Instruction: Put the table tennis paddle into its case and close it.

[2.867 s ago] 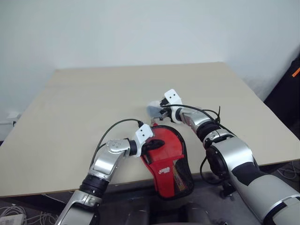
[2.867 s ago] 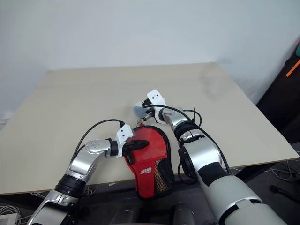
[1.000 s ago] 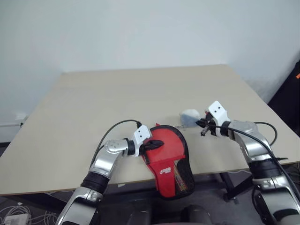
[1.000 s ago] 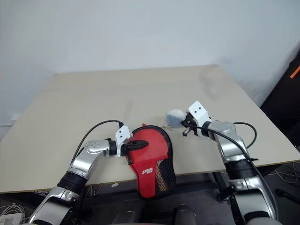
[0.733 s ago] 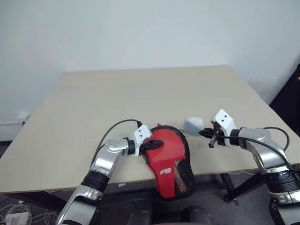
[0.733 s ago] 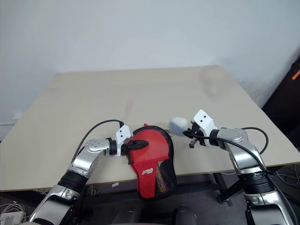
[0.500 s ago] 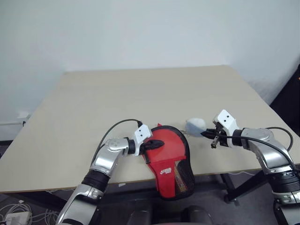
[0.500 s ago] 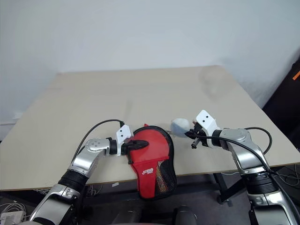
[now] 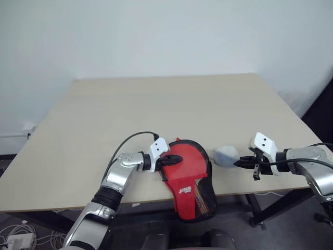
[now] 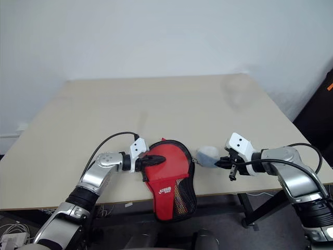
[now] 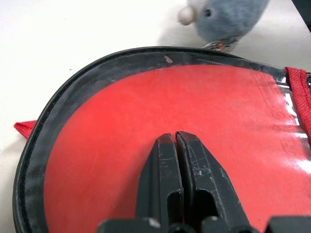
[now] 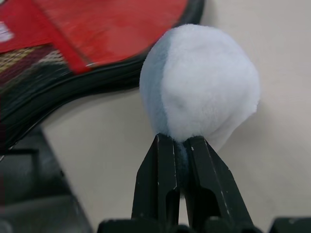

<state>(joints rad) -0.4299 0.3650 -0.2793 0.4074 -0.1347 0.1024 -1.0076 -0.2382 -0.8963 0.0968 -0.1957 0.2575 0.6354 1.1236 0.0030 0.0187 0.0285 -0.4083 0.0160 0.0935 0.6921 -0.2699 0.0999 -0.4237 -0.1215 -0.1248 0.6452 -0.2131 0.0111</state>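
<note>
Surface: plain light-beige rectangular tabletop [image 9: 156, 104], matte, mostly bare. Behind it a bare white wall [image 9: 156, 36]. Dark floor [image 9: 31, 229] below the near edge, with white cables and a plug block at the near left. Something dark with an orange strip [image 10: 329, 86] sits at the far right edge of the room.

Red paddle-shaped fabric zip case with black edging [image 9: 186, 172] lies at the near edge of the tabletop, centre. Its round end rests on the surface; the narrow end with the white logo and the black mesh panel [image 9: 204, 197] hangs past the near edge.

Left pincer [image 11: 174, 138]: fingers fully together, holding nothing, tips resting flat on the red face inside the black rim. Cannot tell whether that face is the paddle's rubber or the case fabric, so the paddle cannot be picked out separately.

Right pincer [image 12: 180, 143]: fingers nearly together, pinching the base of a small grey-blue fluffy rounded object [image 9: 227, 155]. That object sits just right of the case's rim, close to it; cannot tell whether they touch.
</note>
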